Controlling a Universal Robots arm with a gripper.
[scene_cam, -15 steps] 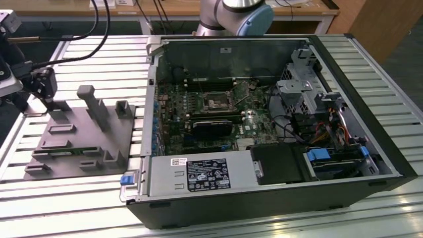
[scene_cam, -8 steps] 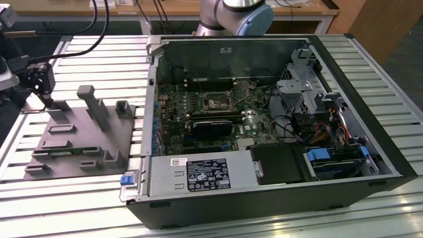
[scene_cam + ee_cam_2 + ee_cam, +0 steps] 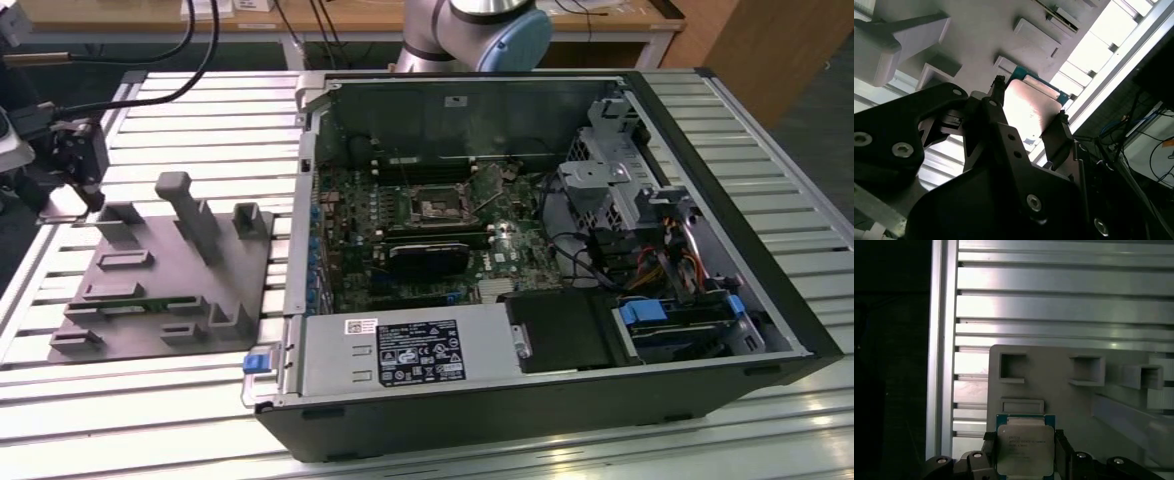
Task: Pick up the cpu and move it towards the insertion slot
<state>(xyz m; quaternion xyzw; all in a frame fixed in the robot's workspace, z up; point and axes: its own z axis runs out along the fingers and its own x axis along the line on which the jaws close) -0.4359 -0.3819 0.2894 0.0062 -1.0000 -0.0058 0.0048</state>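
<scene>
The cpu (image 3: 1025, 449) is a flat square chip with a silver-grey top on a blue-green rim, and my gripper (image 3: 1025, 460) is shut on it, one black finger on each side. In the second wrist view the cpu (image 3: 1030, 107) shines between the two fingertips (image 3: 1056, 134). In the exterior view the gripper (image 3: 74, 165) hangs at the left, over the far left corner of the grey fixture (image 3: 160, 270). The insertion slot (image 3: 438, 208), a square socket with a metal frame and a dark centre, lies on the motherboard inside the open computer case, well to the right of the gripper.
The grey fixture (image 3: 1054, 385) has upright posts and shallow recesses; a thin green memory strip (image 3: 134, 295) lies on it. The black case (image 3: 534, 400) has tall walls, drive cages and cables at its right. The arm's base (image 3: 467, 30) stands behind the case. The table (image 3: 160, 100) is made of ribbed aluminium rails.
</scene>
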